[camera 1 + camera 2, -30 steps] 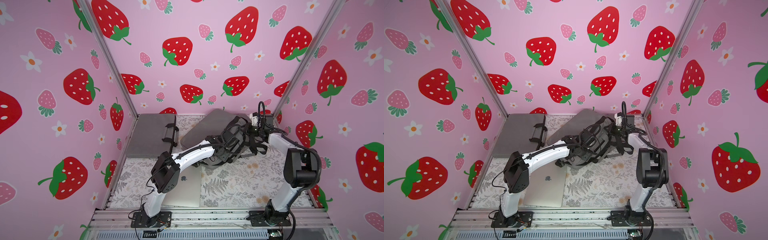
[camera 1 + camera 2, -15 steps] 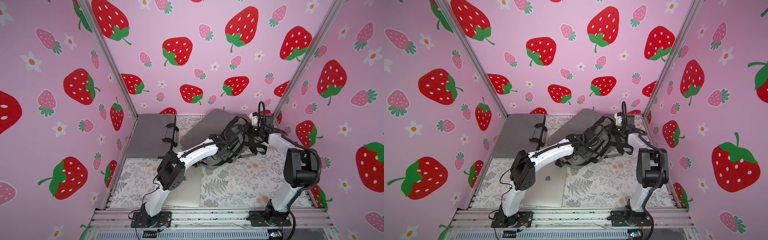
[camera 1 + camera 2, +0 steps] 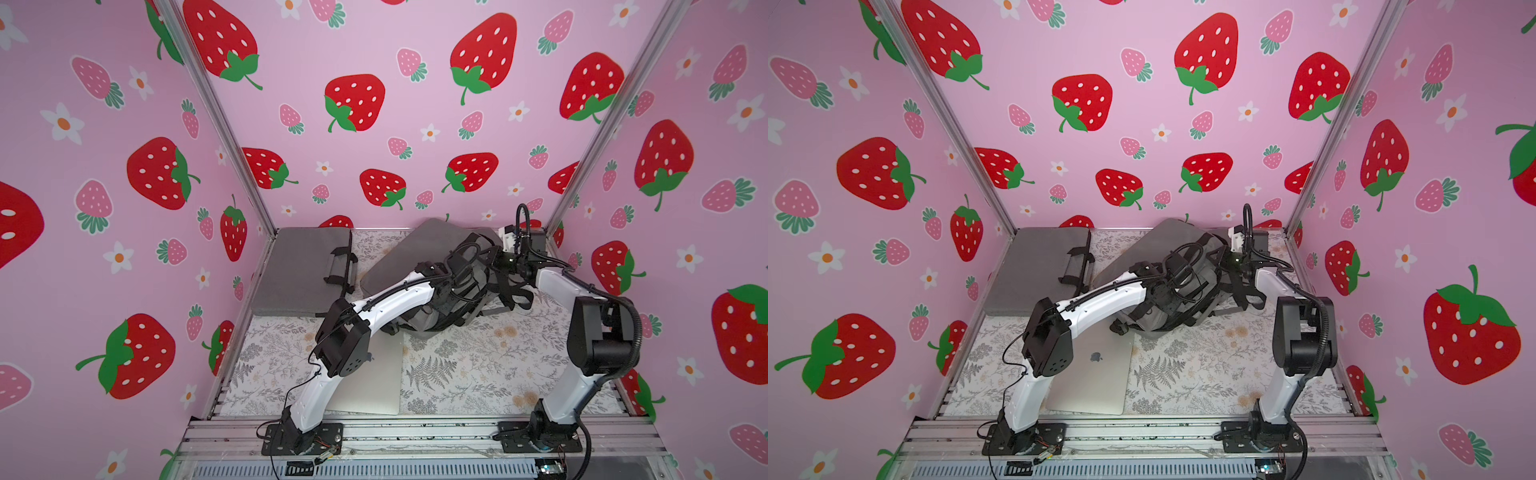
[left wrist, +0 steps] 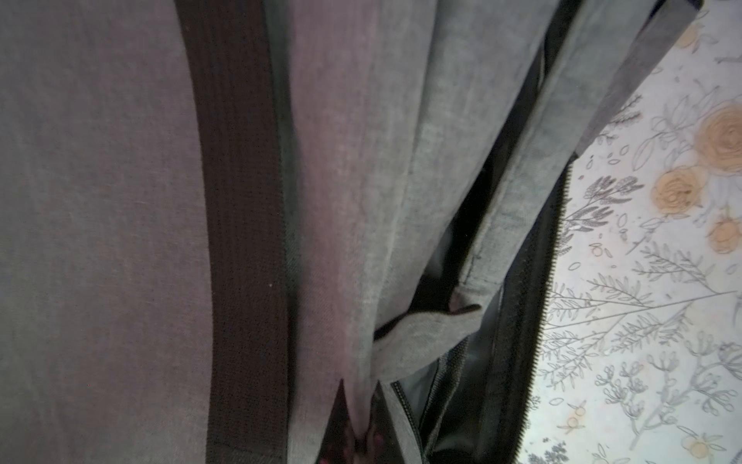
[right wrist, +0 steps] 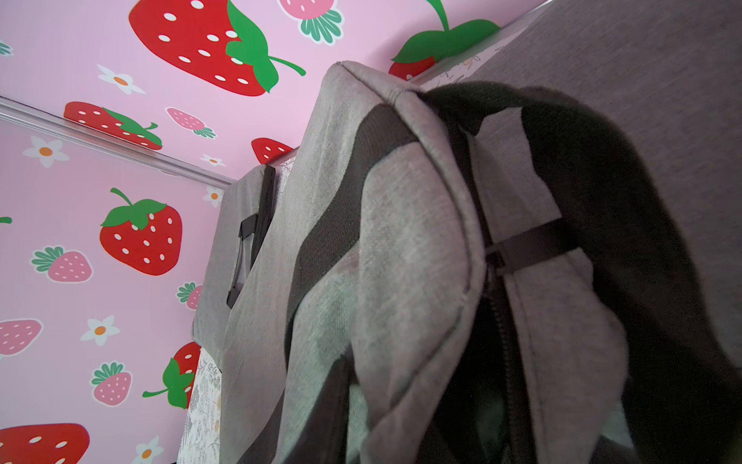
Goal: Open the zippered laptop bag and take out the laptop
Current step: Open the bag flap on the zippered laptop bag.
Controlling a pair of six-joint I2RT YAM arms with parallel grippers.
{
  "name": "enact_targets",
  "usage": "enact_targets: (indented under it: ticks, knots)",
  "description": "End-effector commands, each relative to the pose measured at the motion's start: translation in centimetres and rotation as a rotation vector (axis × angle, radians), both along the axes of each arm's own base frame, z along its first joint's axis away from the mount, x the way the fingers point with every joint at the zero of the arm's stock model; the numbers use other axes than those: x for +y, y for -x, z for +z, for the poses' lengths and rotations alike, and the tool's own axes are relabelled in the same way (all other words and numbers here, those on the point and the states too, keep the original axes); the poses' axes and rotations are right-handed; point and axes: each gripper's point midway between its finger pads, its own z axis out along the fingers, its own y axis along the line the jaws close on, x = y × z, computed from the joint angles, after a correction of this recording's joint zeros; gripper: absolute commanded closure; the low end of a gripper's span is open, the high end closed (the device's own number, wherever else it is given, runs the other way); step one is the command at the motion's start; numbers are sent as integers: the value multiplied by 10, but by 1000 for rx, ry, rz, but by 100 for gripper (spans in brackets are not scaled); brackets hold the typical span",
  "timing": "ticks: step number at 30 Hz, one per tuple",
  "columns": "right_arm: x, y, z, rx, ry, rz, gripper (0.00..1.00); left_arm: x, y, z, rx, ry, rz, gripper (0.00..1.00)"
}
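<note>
The grey laptop bag (image 3: 419, 322) with black straps stands crumpled mid-table, in both top views (image 3: 1154, 320). My left gripper (image 4: 359, 387) is shut on a fold of its grey fabric, next to the unzipped edge (image 4: 550, 281). From the far right side, my right gripper (image 3: 494, 259) presses into the bag's top among the straps. The right wrist view shows the bag's fabric (image 5: 409, 241) and the pink walls, but its jaws' state is unclear. The silver laptop (image 3: 1096, 374) lies flat out on the table near the front, partly under my left arm.
A flat grey bag (image 3: 299, 270) with a black handle (image 3: 338, 266) lies at the back left. Another grey bag (image 3: 419, 245) leans at the back middle. Pink strawberry walls close three sides. The floral table cover (image 3: 478, 365) spreads in front of the right arm.
My left gripper has closed on a fold of the bag. The left arm's elbow has shifted right and back. The right arm has stayed at the bag's top.
</note>
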Motion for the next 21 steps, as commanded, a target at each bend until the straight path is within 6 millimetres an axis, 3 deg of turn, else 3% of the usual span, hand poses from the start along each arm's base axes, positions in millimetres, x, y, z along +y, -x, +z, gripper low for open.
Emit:
enact_targets:
  ticks: [1, 11, 16, 21]
  knots:
    - [4, 5, 16, -58, 0, 25, 73, -2, -6, 29, 17, 97, 23, 100]
    - [-25, 21, 32, -109, 42, -48, 31, -2, -16, 85, 71, 330, 40, 100]
    - [-43, 41, 37, -117, 47, -97, 27, 0, -23, 111, 109, 456, 49, 100]
    - [-37, 66, 32, -95, -49, -98, 27, 1, -31, 138, 134, 576, 54, 100]
